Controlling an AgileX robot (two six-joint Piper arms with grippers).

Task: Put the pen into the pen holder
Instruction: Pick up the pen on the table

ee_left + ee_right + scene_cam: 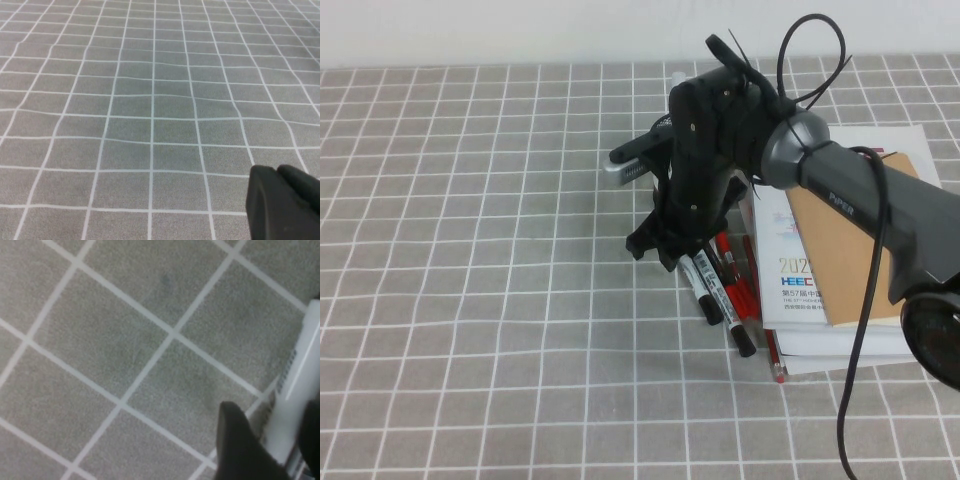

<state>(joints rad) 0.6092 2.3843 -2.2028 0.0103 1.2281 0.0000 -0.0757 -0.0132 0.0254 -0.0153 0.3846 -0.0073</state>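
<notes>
My right gripper reaches down at the table's middle, over the top ends of a bunch of markers. In the right wrist view its open fingers straddle the pen, a white barrel with print lying on the cloth; there is a gap on one side. In the high view the pen pokes out below the gripper. The pen holder is mostly hidden behind the gripper. My left gripper hangs shut and empty over bare cloth; it does not show in the high view.
A second white marker and red pens lie beside the pen. A stack of booklets with a brown notebook lies at the right. The grey checked cloth covers the table.
</notes>
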